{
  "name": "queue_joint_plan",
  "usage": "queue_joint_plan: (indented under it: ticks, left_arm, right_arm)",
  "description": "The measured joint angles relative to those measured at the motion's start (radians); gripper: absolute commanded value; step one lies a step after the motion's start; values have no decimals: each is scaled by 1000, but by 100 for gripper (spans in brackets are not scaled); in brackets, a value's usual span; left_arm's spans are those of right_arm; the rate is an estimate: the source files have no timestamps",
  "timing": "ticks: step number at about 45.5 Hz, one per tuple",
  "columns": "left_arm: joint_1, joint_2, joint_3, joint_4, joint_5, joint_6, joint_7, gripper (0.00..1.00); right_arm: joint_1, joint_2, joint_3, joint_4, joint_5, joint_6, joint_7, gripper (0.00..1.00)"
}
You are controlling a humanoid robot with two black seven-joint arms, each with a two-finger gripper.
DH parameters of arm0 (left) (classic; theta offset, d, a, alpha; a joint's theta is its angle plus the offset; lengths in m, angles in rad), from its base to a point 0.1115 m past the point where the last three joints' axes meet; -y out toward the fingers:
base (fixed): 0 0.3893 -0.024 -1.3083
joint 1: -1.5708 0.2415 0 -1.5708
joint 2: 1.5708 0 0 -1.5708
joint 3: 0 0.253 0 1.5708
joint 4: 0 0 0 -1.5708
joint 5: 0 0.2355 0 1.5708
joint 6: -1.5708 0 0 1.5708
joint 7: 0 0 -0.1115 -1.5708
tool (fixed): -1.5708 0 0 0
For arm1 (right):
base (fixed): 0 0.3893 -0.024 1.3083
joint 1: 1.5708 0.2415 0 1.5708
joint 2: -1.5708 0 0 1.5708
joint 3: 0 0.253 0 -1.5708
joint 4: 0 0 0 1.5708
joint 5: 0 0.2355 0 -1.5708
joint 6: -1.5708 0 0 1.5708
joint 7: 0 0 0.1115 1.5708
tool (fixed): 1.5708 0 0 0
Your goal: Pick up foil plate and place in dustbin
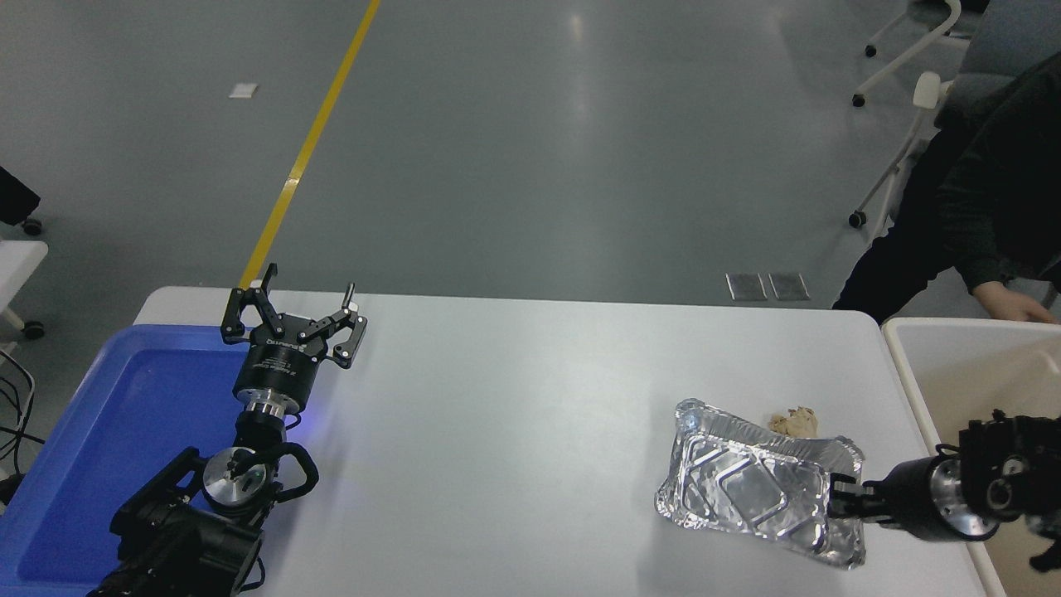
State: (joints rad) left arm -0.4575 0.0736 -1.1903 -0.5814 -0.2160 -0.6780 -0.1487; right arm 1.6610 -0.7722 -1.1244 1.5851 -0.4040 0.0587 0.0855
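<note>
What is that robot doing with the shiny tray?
The right tool is holding the foil plate by its rim, tipped up off the white table. The dustbin waits just to its right. A crumpled paper ball peeks out behind the plate. The left tool sits open by the blue tray.

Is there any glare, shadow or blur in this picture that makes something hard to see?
Head view: sharp overall; the foil plate mirrors the light in bright patches, so its ridges read unevenly; a soft shadow lies on the table under it; a pale ceiling-light streak shines on the floor; blue glow beside the left gripper.
</note>
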Motion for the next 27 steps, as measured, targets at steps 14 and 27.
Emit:
queue_joint_plan:
  ticks: [14, 27]
  left_arm:
    - [0, 0, 0, 0, 0, 0, 0, 99]
    - [0, 0, 0, 0, 0, 0, 0, 99]
  right_arm:
    - [523, -68, -245, 37, -9, 315, -10, 0]
    - [868, -4, -392, 40, -13, 546, -26, 0]
